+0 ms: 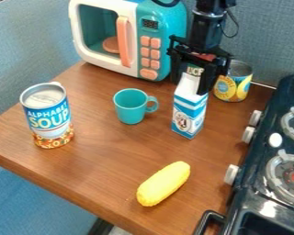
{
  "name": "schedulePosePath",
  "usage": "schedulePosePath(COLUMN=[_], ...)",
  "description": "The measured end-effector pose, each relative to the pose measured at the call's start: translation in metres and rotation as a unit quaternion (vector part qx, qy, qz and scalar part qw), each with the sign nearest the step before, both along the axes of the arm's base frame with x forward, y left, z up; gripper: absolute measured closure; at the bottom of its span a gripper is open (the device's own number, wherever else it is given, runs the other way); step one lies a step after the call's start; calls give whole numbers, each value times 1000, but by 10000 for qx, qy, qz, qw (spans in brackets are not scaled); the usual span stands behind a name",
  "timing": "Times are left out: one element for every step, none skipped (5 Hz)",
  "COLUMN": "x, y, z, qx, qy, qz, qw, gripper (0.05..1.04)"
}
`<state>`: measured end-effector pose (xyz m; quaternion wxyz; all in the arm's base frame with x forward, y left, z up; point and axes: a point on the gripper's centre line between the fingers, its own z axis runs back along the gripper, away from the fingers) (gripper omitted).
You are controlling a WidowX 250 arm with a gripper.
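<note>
Jaws of the gripper (190, 87) are pinched on the milk carton (187, 115), held beside the mug (130, 108), handle side. Corn (163, 183) is set camera-side of mug, soup can (46, 110) opposite its handle.

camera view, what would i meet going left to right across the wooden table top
soup can → teal cup → blue-and-white carton → yellow can
</note>
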<state>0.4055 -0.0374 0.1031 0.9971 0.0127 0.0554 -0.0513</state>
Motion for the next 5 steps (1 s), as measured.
schedulePosePath(x=[0, -2, -8, -17, -21], y=[4, 26, 59, 92, 125], z=[0, 12, 50, 59, 74], qx=[-164, -223, -95, -40, -21], qy=[-8, -71, -363, -331, -390], qz=[106, 302, 522, 775, 1085], qw=[9998, 9993, 9979, 9964, 9933], gripper=[281, 281, 281, 281, 281])
